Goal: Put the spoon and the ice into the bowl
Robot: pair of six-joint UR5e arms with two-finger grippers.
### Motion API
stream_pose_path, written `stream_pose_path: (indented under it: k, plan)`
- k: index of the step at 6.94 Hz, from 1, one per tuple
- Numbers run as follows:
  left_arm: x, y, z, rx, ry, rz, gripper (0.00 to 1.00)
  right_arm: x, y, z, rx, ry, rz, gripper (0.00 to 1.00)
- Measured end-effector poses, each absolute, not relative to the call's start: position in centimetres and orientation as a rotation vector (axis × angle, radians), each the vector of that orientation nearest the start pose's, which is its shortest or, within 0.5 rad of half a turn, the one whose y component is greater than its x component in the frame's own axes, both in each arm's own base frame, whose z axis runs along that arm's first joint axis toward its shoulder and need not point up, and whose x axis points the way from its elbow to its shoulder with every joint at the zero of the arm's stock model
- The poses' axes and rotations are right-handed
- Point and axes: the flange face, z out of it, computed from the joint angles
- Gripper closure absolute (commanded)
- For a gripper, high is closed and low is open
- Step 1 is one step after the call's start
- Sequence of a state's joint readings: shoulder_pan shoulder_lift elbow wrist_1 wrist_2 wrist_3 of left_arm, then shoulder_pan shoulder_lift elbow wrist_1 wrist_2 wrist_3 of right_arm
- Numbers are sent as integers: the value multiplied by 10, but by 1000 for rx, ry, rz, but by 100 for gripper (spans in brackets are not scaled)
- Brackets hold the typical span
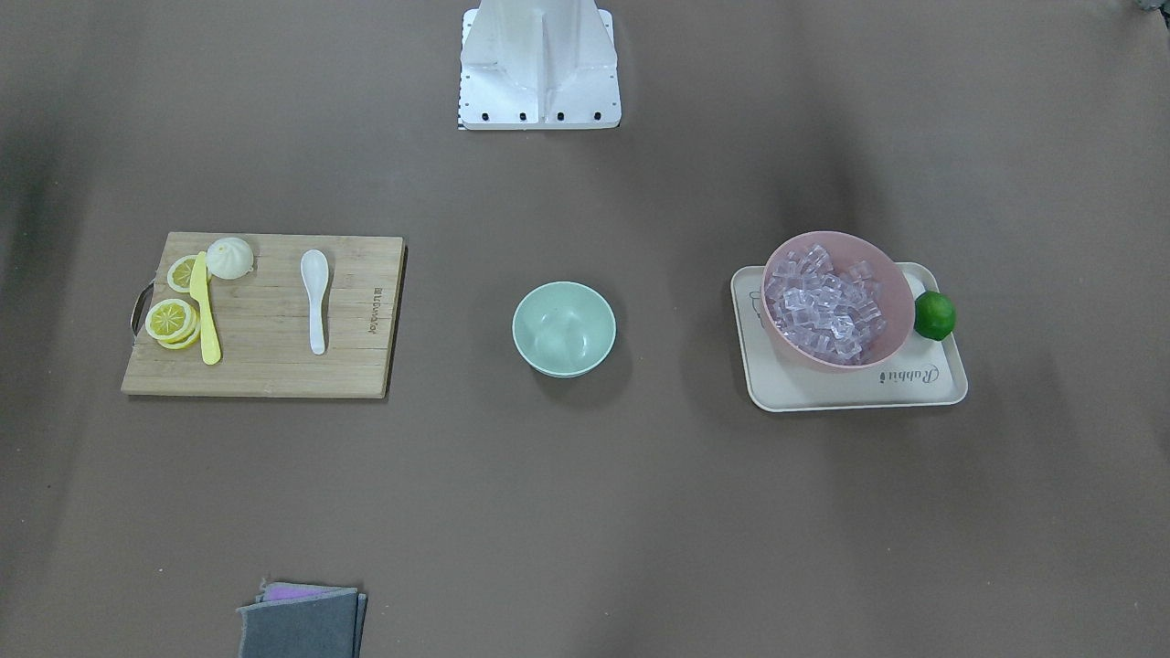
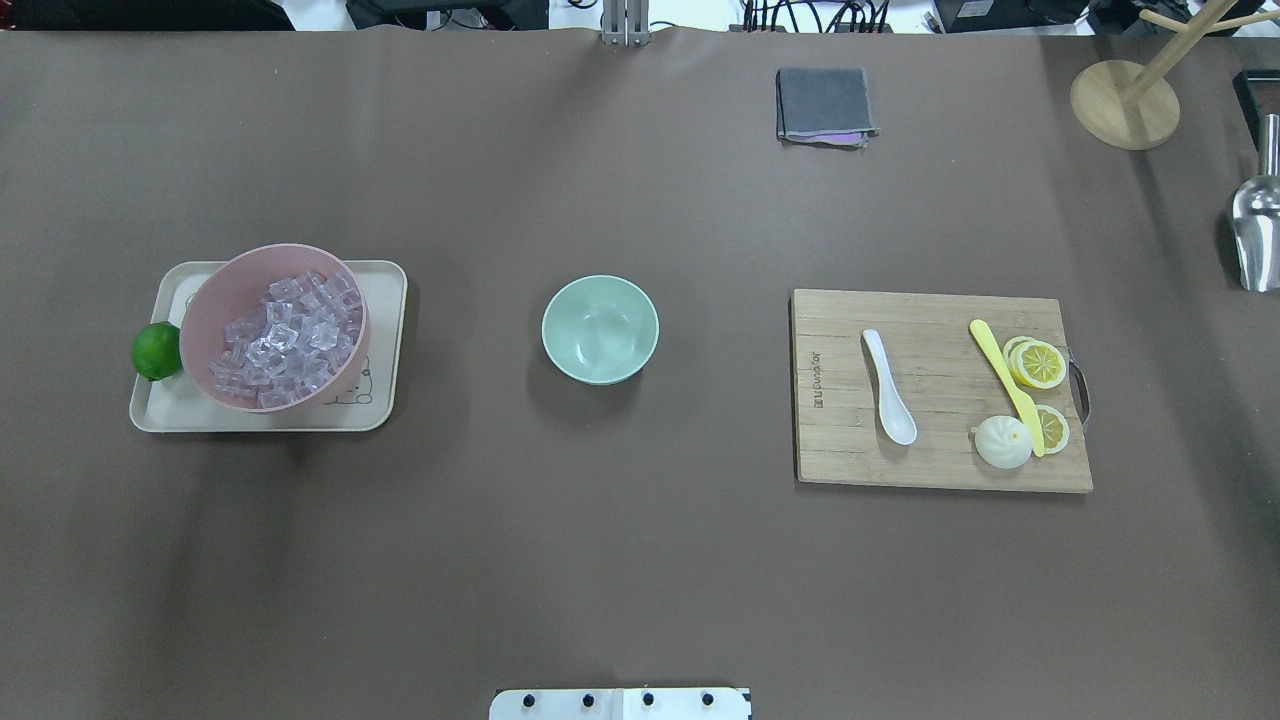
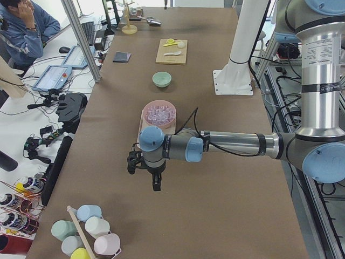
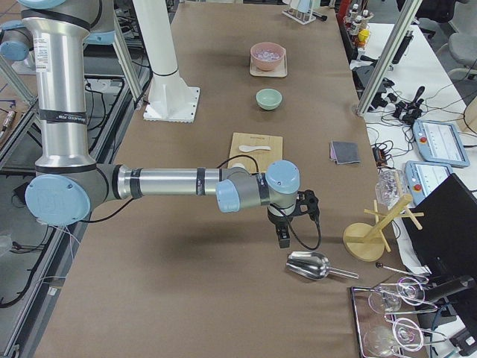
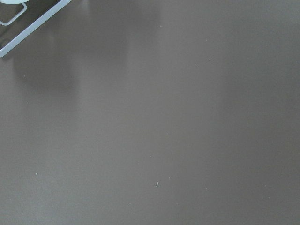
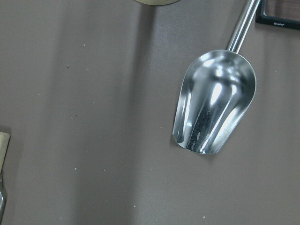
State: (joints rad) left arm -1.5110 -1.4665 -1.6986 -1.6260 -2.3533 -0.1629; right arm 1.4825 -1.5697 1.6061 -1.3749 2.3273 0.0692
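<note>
The white spoon lies on a wooden cutting board, also in the overhead view. The mint-green bowl stands empty at the table's middle. The ice fills a pink bowl on a cream tray. My left gripper hangs over bare table beyond the tray's end, seen only in the exterior left view. My right gripper hangs beside a metal scoop, seen only in the exterior right view. I cannot tell whether either is open or shut.
A yellow knife, lemon slices and a white bun share the board. A lime sits on the tray's edge. A grey cloth and a wooden stand are at the far side.
</note>
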Motion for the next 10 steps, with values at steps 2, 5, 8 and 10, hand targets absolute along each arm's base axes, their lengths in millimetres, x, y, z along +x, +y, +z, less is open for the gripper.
stream_pose_path:
  k: [2,5,8,10]
  plan:
    - [-36,-456,639,-13,785,-67,2,21,-509,620,162,-768,-105,0]
    - [-35,-456,639,-14,785,-67,2,21,-506,622,152,-775,-87,0]
    - [-35,-456,639,-16,789,-69,2,21,-503,625,141,-778,-67,0]
    - [-34,-456,637,-11,792,-69,2,21,-502,625,138,-785,-63,0]
